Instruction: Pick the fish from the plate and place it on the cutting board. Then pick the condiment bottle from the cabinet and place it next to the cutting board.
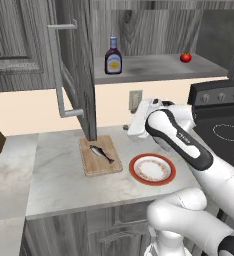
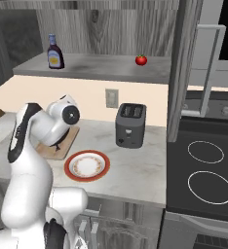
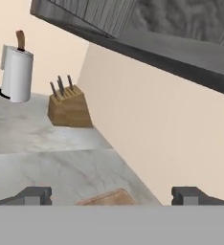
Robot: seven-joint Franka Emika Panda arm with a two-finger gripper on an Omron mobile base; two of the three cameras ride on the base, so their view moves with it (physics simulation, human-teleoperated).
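Gripper (image 3: 112, 196) spread wide, empty, at lower frame edge. Small dark brown-purple, blue-capped condiment bottle (image 1: 113, 56) stood upper centre on grey cabinet shelf (image 1: 154, 67); probably light, rigid, slick; best grasped around body.

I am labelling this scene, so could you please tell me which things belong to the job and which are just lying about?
Belongs to the job:
fish
cutting board
plate
condiment bottle
cabinet

Just lying about:
tomato
toaster
knife block
paper towel roll
stove
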